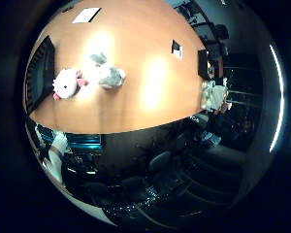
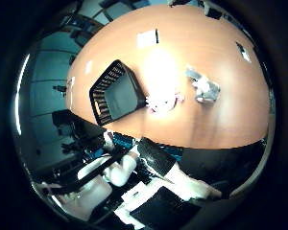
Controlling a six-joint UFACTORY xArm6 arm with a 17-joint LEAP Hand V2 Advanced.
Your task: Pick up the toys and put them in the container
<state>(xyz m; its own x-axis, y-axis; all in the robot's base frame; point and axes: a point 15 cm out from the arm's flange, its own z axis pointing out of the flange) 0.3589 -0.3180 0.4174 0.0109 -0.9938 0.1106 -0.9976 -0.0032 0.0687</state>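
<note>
No text, label, number or sign is reading legibly anywhere. A white sheet (image 1: pixel 86 15) is lying on the table (image 1: pixel 150 107) beyond the toys; whether it carries print cannot be told. A small dark card (image 1: pixel 177 49) is showing nothing readable.

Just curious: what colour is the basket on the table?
Black basket, best seen in the thumb side view.
</note>
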